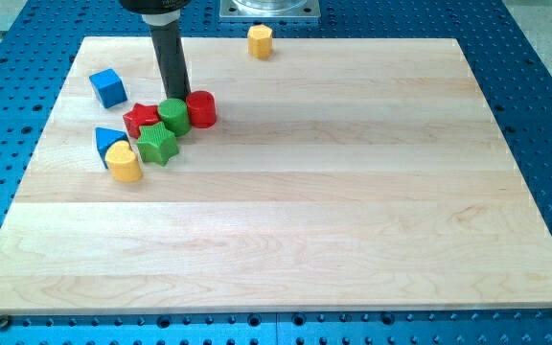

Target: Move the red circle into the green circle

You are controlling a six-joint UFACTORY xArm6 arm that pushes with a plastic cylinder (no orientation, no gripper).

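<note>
The red circle [201, 108] sits on the wooden board in the view's upper left, touching the right side of the green circle [173, 114]. My tip [173, 97] comes down just above the green circle, at its top edge, and slightly left of the red circle. The rod rises toward the view's top. A red star [141, 119] touches the green circle's left side. A green star [158, 143] lies just below the green circle.
A blue cube [108, 87] lies left of the rod. A blue triangle [109, 141] and a yellow heart [124, 161] sit left of the green star. A yellow hexagon [260, 41] stands near the board's top edge [353, 40].
</note>
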